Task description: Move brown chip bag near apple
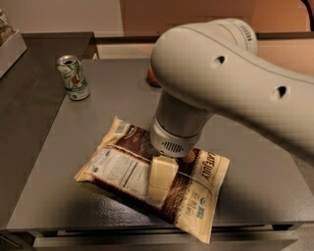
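Dim, warm-lit room around a dark grey desk

The desk (265, 196) fills the middle, its matte top catching a soft sheen toward 6 o'clock, where a paler front rail (98, 240) runs under its edge. At 9 o'clock a second, darker counter (24, 112) adjoins it and reaches back toward 11 o'clock, where the corner of a pale bin (11, 49) sits. A cream wall (64, 14) spans 11 to 12 o'clock, and a tan-orange panel (196, 10) stands from 12 to 2 o'clock. The tool (158, 188) is low over the desk's middle, slightly toward 6 o'clock.
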You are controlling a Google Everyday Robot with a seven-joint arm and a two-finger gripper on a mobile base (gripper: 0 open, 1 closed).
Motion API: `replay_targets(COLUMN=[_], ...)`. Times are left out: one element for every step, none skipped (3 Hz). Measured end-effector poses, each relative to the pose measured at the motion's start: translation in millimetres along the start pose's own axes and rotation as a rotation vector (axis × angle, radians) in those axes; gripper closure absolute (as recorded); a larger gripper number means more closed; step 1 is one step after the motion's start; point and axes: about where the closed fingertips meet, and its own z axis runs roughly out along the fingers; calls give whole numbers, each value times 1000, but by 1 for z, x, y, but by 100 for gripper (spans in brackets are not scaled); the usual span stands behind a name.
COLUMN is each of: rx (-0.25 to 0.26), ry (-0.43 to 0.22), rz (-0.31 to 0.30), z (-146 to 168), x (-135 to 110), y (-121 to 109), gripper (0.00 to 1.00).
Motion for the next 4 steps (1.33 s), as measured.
replay_targets(rx=[1,0,1,18], ry=[8,16,17,0], rz=[15,20,22,7], z=[3,4,2,-13], x=[1,3,5,2], y=[-3,-3,-5,-8], gripper=[0,18,42,64])
